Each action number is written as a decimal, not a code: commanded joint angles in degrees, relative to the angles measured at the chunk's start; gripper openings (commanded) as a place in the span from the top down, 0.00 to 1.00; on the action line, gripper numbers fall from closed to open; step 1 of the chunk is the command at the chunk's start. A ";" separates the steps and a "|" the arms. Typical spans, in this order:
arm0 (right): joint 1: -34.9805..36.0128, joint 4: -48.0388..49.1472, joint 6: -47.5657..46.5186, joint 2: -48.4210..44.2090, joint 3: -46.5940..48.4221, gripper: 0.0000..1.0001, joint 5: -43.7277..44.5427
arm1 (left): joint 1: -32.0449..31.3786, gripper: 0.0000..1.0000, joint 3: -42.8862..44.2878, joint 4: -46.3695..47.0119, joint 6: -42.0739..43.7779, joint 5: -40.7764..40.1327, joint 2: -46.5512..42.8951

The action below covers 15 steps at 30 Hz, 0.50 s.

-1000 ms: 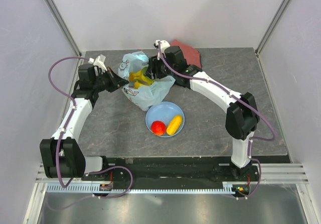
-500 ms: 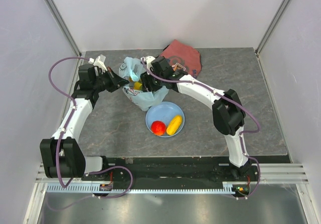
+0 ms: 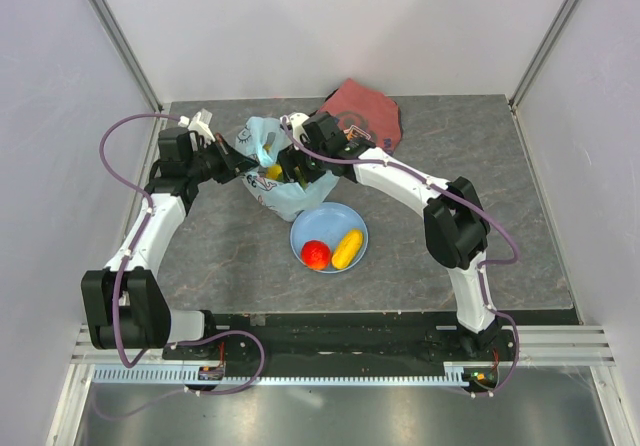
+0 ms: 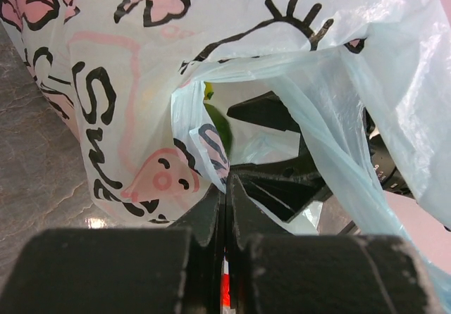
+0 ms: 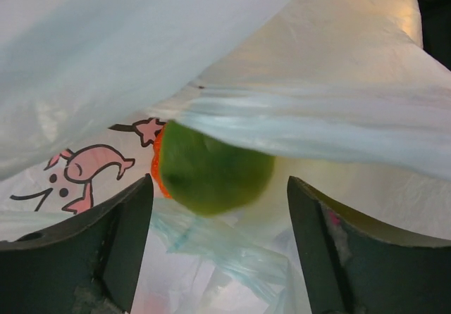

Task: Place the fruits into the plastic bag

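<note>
Toward the back of the table (image 3: 500, 186), the plastic bag (image 3: 268, 181) is boxed in by both arms, with open room toward the front. Left gripper (image 3: 243, 168) is pinched tight on its rim. Right gripper (image 3: 297, 173) is in the mouth, fingers apart, blurry green fruit (image 5: 211, 170) just ahead. Film hides the rest. Red fruit (image 3: 316, 254) and yellow oblong fruit (image 3: 347, 249) sit on the plate (image 3: 357, 218).

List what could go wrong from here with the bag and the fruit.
The left jaws pinch only thin film of the plastic bag; a slip would likely collapse the mouth onto the right jaws inside.
Film drapes over the open right jaws beside the green fruit; pulling out may snag it and drag the bag.
The red fruit and yellow fruit sit on the plate close beside the bag; a dragged bag might bump them.
</note>
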 commanded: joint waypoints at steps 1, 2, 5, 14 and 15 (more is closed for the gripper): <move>0.01 0.48 -0.60 -0.12 3.21 0.16 -2.11 | -0.07 0.99 0.95 2.21 -1.08 0.92 -0.16; -0.07 0.65 -0.60 -0.30 3.30 0.18 -2.19 | -0.07 0.98 0.86 2.21 -1.17 0.83 -0.16; 0.01 1.71 -0.07 -1.35 3.74 0.19 -2.63 | -0.07 0.98 0.77 2.21 -1.17 0.75 -0.24; 0.01 12.75 2.29 -10.20 -2.48 0.24 -5.09 | -0.07 0.99 1.38 2.21 -1.08 0.48 -0.07; -0.07 14.61 2.65 -11.62 -4.06 0.24 -4.92 | -0.07 0.99 1.47 2.21 -1.08 0.48 0.10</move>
